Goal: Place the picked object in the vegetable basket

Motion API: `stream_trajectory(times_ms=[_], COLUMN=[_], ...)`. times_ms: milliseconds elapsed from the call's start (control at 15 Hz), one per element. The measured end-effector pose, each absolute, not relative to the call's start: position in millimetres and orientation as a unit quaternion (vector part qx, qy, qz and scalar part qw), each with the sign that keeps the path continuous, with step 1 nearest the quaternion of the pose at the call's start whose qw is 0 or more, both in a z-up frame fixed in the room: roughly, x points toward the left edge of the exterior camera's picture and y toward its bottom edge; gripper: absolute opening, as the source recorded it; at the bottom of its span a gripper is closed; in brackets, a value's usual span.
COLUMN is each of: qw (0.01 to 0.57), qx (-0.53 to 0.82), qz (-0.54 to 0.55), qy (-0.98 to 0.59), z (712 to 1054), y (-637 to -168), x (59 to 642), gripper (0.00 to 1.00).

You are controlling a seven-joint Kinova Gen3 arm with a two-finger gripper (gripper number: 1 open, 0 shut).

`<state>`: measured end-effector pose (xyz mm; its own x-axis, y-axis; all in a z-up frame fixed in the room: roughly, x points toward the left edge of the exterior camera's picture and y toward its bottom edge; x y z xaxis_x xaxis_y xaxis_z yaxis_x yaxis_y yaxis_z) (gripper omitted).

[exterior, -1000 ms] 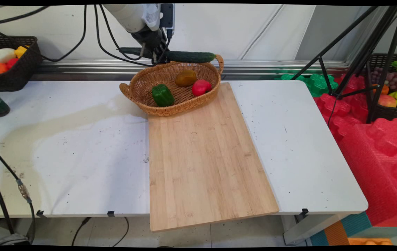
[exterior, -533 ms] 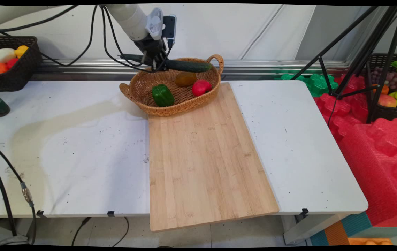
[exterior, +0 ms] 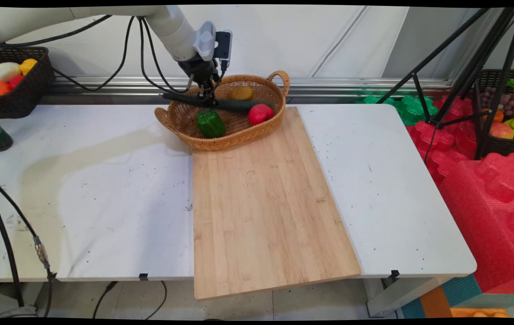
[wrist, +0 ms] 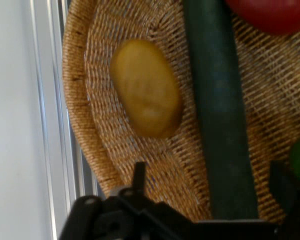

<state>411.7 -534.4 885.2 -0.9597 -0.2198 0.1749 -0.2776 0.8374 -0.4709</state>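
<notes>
Hand view: gripper (wrist: 210, 200) apart around cucumber (wrist: 217, 115); main: basket (exterior: 193, 135) on table (exterior: 103, 180).

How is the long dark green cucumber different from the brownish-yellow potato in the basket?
The long dark green cucumber is slim and stick-shaped; the brownish-yellow oval potato is short and plump. The cucumber stretches across the woven wicker basket, while the potato sits by its far rim. The gripper is right at the cucumber, not the potato. Both lie in the basket.
</notes>
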Motion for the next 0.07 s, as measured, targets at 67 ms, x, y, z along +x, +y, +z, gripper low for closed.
stream_trajectory(times_ms=[67], qw=[0.059], qx=[0.129], qz=[0.255], qy=[-0.957], z=[884.8], y=[-535.5], x=[410.2], gripper=[1.00])
